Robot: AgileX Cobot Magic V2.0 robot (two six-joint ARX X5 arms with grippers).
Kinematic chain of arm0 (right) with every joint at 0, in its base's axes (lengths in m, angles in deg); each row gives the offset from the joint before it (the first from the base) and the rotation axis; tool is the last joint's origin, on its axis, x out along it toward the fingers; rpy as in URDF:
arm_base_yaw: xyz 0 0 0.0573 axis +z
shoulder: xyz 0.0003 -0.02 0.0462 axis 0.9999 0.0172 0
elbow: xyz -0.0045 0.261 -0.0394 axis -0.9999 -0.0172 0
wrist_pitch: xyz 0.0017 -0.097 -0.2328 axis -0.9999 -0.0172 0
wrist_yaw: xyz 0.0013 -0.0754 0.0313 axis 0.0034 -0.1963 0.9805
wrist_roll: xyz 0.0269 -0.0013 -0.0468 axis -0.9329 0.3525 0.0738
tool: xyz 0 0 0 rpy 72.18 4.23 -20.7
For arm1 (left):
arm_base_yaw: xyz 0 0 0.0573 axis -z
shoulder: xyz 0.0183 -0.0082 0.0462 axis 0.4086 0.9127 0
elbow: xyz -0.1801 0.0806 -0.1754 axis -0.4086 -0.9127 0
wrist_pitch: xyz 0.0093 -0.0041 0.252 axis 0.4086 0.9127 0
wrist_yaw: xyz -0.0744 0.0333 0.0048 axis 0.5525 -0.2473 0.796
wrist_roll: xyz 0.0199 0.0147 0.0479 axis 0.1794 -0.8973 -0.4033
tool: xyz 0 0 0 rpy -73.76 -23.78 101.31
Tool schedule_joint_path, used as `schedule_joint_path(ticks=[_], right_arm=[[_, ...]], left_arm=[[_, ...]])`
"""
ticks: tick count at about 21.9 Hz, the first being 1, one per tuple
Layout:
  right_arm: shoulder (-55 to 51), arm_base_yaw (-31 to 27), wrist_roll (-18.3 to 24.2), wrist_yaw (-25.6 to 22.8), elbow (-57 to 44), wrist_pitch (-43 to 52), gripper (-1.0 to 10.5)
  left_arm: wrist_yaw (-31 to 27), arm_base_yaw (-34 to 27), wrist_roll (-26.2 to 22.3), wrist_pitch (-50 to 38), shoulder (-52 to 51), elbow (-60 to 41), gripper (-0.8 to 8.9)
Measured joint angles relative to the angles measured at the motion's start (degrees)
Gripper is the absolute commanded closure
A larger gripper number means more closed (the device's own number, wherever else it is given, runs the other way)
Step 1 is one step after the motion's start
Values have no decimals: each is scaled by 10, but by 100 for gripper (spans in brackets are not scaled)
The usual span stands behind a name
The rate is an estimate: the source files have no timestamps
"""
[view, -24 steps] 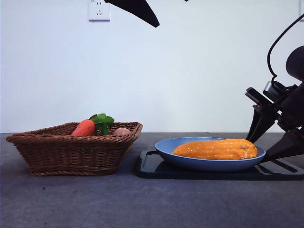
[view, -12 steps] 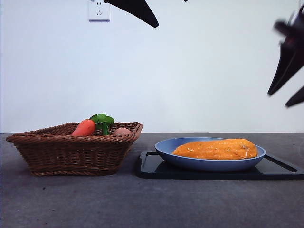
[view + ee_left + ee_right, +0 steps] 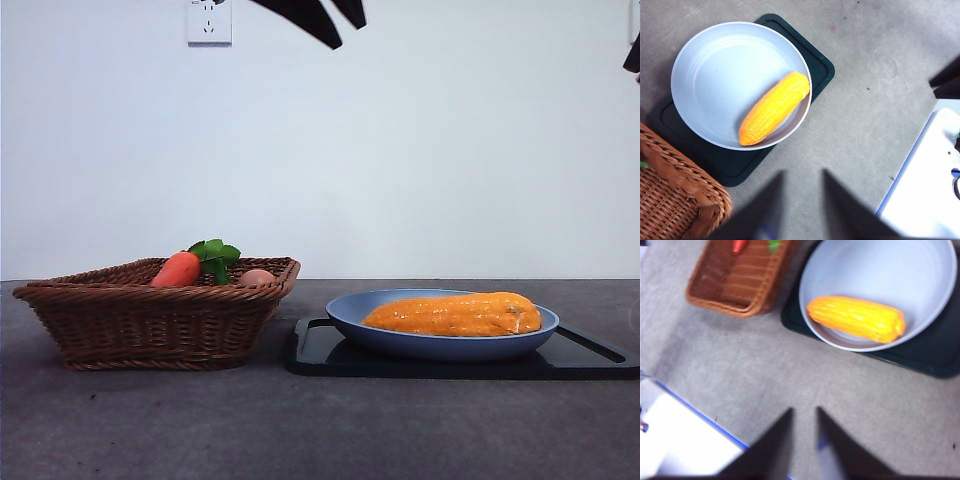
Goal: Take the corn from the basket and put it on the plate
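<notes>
The right gripper [image 3: 804, 440] is held high above the table with its jaws slightly apart and nothing between them; the left gripper [image 3: 801, 200] is likewise raised and empty. The corn [image 3: 455, 314] is laid lengthwise inside the plate [image 3: 345, 315], which is set on a black tray [image 3: 310, 350] beside the basket [image 3: 150, 320], so the placing appears done.

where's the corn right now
The corn lies flat in the blue plate on the black tray, right of the basket in the front view.
</notes>
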Motion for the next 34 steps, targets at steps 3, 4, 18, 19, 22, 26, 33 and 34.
schedule_joint_path(ticks=[3, 4, 18, 19, 22, 26, 33, 34], right_arm=[[-1, 1, 9, 0, 0, 0, 944], [-1, 1, 10, 0, 0, 0, 944], [-1, 1, 12, -1, 0, 14, 944], [-1, 1, 12, -1, 0, 14, 944], [-1, 1, 12, -1, 0, 14, 944], [-1, 1, 12, -1, 0, 14, 944], [-1, 1, 12, -1, 0, 14, 944], [-1, 1, 12, -1, 0, 14, 944]], left_arm=[[0, 0, 0, 1, 0, 0, 806], [0, 0, 0, 1, 0, 0, 806], [0, 0, 0, -92, 0, 0, 806], [0, 0, 0, -101, 0, 0, 806], [0, 0, 0, -137, 0, 0, 806], [0, -5, -17, -165, 0, 0, 806], [-1, -83, -44, -220, -11, 0, 806], [-2, -97, -46, -218, -20, 0, 806]])
